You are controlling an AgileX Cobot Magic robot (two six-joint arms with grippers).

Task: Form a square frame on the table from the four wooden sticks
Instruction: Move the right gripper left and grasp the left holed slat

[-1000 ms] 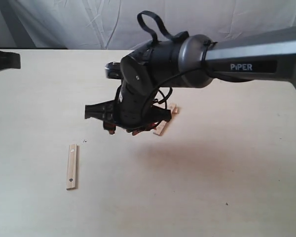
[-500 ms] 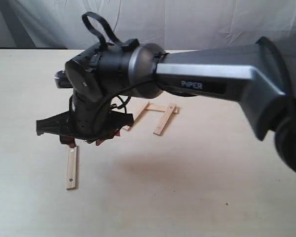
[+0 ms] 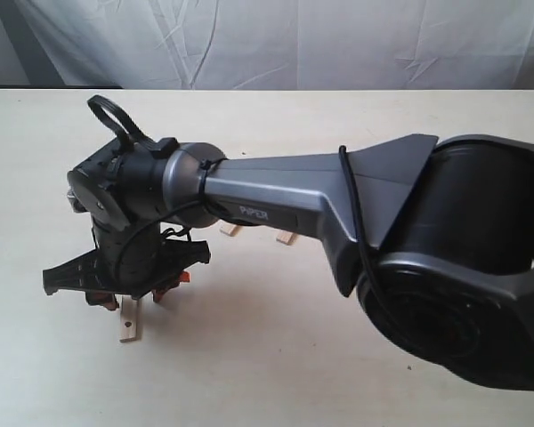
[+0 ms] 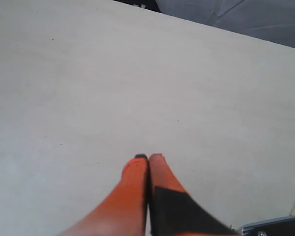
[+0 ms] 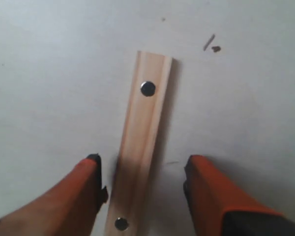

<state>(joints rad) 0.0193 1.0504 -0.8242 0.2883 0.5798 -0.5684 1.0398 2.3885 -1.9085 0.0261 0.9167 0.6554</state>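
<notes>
Right end effector [image 5: 143, 166] hangs low over the worktop [image 5: 49, 73] with its orange fingers [image 5: 88, 187] spread wide, one on each side of a pale wooden stick [image 5: 146, 142] that lies flat and has a small dark hole [image 5: 148, 88] near each end. One finger stands just beside the stick's edge and the other a little apart from it, so the stick is straddled, not gripped. In the exterior view this stick lies at the near left of the worktop, its near end showing below the end effector, well apart from two other stick ends [image 3: 287, 237] that peek out from behind the right arm [image 3: 294, 191] near the middle; how those are joined is hidden. The left end effector [image 4: 148, 158] has its fingers pressed together, with nothing seen between them, above the worktop.
</notes>
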